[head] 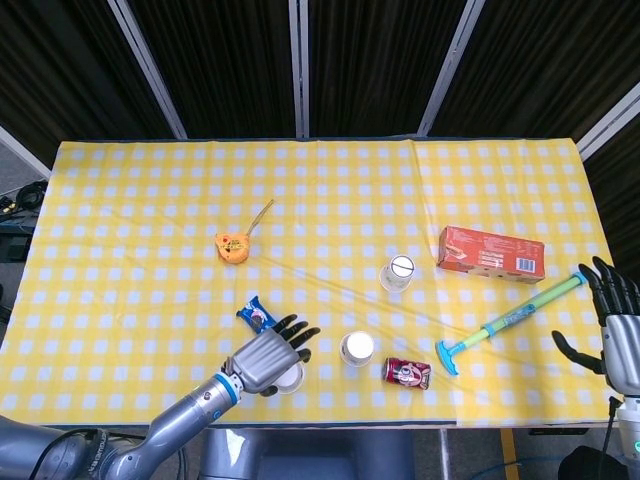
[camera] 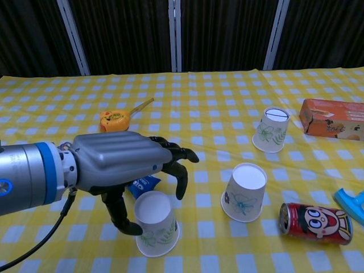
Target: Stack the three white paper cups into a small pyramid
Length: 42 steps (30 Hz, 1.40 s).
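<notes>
Three white paper cups stand upside down on the yellow checked cloth. The nearest cup is by the front edge, and in the head view my left hand covers most of that cup. In the chest view the left hand hovers over it, thumb low at its left side, fingers spread above its far rim, not closed on it. The middle cup and the far cup stand apart to the right. My right hand is open at the right table edge, holding nothing.
A blue snack packet lies partly under my left hand. A red can lies right of the middle cup. An orange tape measure, an orange box and a green-blue stick lie further off.
</notes>
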Each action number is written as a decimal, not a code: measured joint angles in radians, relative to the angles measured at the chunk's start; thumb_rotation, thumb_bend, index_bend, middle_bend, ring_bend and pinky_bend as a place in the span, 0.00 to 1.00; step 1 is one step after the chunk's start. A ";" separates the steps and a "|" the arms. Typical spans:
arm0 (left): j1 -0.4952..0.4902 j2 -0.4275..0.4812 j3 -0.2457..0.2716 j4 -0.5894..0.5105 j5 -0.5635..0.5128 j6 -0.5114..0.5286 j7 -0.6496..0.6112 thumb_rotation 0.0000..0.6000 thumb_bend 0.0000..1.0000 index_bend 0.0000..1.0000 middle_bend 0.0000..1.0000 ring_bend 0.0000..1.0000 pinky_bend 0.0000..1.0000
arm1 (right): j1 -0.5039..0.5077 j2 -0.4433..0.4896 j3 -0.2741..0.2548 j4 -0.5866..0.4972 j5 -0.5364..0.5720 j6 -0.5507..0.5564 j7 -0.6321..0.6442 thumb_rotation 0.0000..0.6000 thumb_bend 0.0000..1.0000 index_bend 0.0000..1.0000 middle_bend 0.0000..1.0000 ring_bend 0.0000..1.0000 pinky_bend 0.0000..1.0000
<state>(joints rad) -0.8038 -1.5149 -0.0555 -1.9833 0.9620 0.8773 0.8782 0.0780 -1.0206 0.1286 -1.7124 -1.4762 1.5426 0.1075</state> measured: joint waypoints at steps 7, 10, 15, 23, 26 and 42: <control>-0.020 -0.008 0.023 0.006 -0.017 0.034 0.014 1.00 0.25 0.43 0.00 0.00 0.00 | -0.004 0.000 0.002 0.003 0.005 0.003 0.001 1.00 0.13 0.01 0.00 0.00 0.00; -0.023 -0.008 0.022 0.006 -0.012 0.048 0.003 1.00 0.25 0.43 0.00 0.00 0.00 | -0.005 -0.001 0.002 0.003 0.006 0.004 0.000 1.00 0.13 0.01 0.00 0.00 0.00; -0.038 -0.012 -0.002 0.017 0.004 0.067 -0.019 1.00 0.25 0.43 0.00 0.00 0.00 | -0.006 -0.001 0.003 0.005 0.012 0.001 -0.002 1.00 0.13 0.01 0.00 0.00 0.00; -0.080 -0.071 -0.053 0.069 0.006 0.071 -0.049 1.00 0.25 0.43 0.00 0.00 0.00 | -0.003 -0.003 0.004 0.011 0.015 -0.008 0.001 1.00 0.13 0.01 0.00 0.00 0.00; -0.104 -0.098 -0.070 0.096 -0.006 0.069 -0.049 1.00 0.25 0.43 0.00 0.00 0.00 | -0.002 -0.004 0.004 0.013 0.016 -0.011 0.004 1.00 0.13 0.01 0.00 0.00 0.00; -0.193 -0.193 -0.104 0.207 -0.107 0.073 -0.028 1.00 0.24 0.41 0.00 0.00 0.00 | 0.001 -0.005 0.004 0.021 0.018 -0.021 0.018 1.00 0.13 0.01 0.00 0.00 0.00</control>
<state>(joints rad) -0.9967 -1.7082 -0.1596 -1.7759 0.8549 0.9503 0.8506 0.0790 -1.0257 0.1330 -1.6913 -1.4584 1.5218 0.1250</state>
